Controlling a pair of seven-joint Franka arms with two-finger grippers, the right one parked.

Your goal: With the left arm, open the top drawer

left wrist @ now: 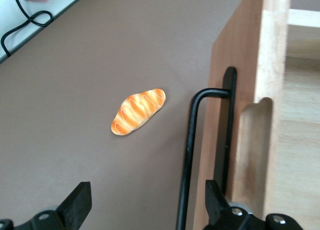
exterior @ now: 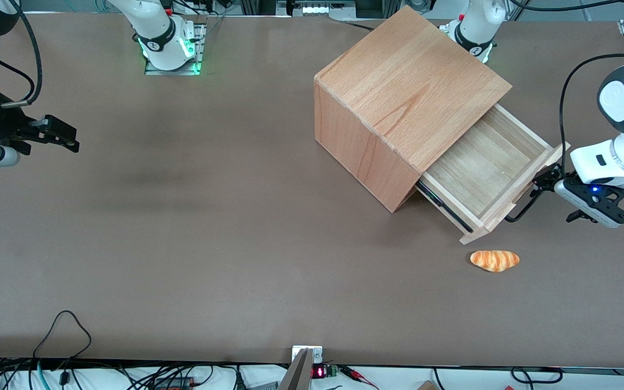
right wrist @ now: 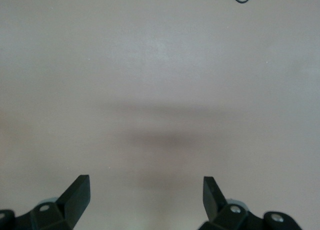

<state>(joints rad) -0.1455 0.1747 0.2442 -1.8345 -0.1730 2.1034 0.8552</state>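
Note:
The beech cabinet [exterior: 409,92] stands toward the working arm's end of the table. Its top drawer [exterior: 480,162] is pulled far out, and its inside is bare. The thin black U-shaped handle [exterior: 522,208] sticks out from the drawer front [left wrist: 250,140]. My white left arm [exterior: 621,130] holds its black gripper [exterior: 544,181] at that handle. In the left wrist view the gripper [left wrist: 148,197] is open. The handle bar [left wrist: 190,155] runs between the fingers, close to the finger beside the drawer front. Neither finger presses on the bar.
A small orange striped bread roll [exterior: 494,260] lies on the brown table [exterior: 209,216], nearer to the front camera than the drawer; it also shows in the left wrist view [left wrist: 138,111]. Cables hang along the table's front edge.

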